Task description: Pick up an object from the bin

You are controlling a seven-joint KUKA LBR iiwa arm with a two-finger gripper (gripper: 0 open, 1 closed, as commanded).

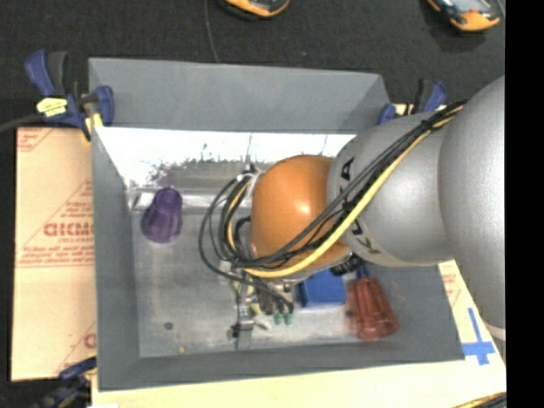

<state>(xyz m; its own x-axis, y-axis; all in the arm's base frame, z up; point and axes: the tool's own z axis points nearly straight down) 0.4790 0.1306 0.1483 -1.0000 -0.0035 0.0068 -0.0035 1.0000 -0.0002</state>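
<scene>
My gripper [244, 320] hangs below the orange wrist cover, low over the bin floor near the front wall, a little left of centre. Just to its right lies a blue block [321, 291], partly hidden under the arm. Further right, a dark red ribbed thing [370, 309], shaped like a handle, rests on the floor by the front right corner. A purple translucent cup [161, 215] lies on its side at the back left, well away from the gripper. I see nothing held by the gripper.
The arm and its cables cover the middle and right of the bin. Bare grey floor stretches left of the gripper, with a small dark speck [167, 326] near the front left.
</scene>
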